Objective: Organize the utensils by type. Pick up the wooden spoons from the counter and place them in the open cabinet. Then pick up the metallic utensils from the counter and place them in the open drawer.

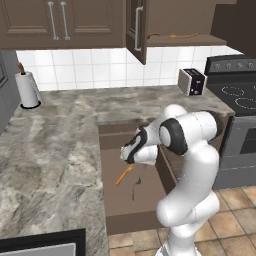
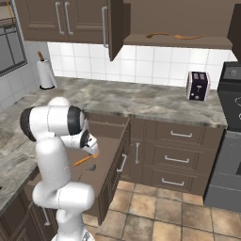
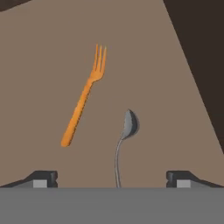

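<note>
Two wooden spoons [image 1: 182, 35] [image 2: 156, 35] lie on the shelf of the open cabinet [image 1: 136, 27] [image 2: 179, 42]. Below the counter [image 1: 50, 140] [image 2: 141, 101], the open drawer [image 1: 112, 200] [image 2: 110, 146] holds the metallic utensils. These are an orange fork [image 3: 83, 98] [image 1: 124, 175] [image 2: 84, 160] and a thin grey spoon [image 3: 124, 140] [image 1: 136, 189] [image 2: 91, 167], side by side on its floor. My gripper [image 3: 111, 179] [image 1: 129, 159] [image 2: 92, 151] hovers over the drawer, open. Its fingertips [image 3: 41, 178] stand wide to either side of the spoon's handle, gripping nothing.
A toaster [image 1: 191, 81] [image 2: 197, 85] stands on the counter at the right beside the stove [image 1: 237, 95]. A paper towel roll [image 1: 27, 89] [image 2: 46, 73] is at the back left. Closed drawers [image 2: 176, 157] sit to the right of the open one.
</note>
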Controlling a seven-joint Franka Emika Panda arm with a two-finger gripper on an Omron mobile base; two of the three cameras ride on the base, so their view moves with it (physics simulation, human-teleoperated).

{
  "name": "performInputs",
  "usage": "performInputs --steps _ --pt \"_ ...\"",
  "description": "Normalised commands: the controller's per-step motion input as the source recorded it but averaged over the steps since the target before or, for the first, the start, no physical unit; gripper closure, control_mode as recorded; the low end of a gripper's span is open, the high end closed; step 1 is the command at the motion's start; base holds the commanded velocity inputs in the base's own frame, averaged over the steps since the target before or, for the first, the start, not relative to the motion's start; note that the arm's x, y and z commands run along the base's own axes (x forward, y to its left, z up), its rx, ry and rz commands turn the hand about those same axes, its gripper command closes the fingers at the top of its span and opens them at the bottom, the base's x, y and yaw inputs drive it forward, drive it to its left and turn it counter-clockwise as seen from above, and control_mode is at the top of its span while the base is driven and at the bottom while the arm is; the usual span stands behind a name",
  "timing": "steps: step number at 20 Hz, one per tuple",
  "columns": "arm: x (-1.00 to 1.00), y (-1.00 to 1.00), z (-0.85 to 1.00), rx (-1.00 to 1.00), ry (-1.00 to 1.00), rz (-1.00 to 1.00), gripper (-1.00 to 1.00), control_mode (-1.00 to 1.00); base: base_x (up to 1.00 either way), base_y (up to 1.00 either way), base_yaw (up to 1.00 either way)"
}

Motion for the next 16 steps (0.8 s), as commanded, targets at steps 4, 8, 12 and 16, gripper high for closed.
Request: performInputs --steps 4,8,12,16 --pt "-0.51 -0.13 0.77 0.0 -0.1 0.17 -1.0 -1.0 0.0 0.0 0.0" --pt "-0.47 -0.15 0.77 0.0 0.0 0.19 -1.0 -1.0 0.0 0.0 0.0" --pt "-0.45 -0.17 0.77 0.0 0.0 0.22 -1.0 -1.0 0.0 0.0 0.0" --pt "-0.51 -0.15 0.75 0.0 -0.05 0.17 -1.0 -1.0 0.0 0.0 0.0"
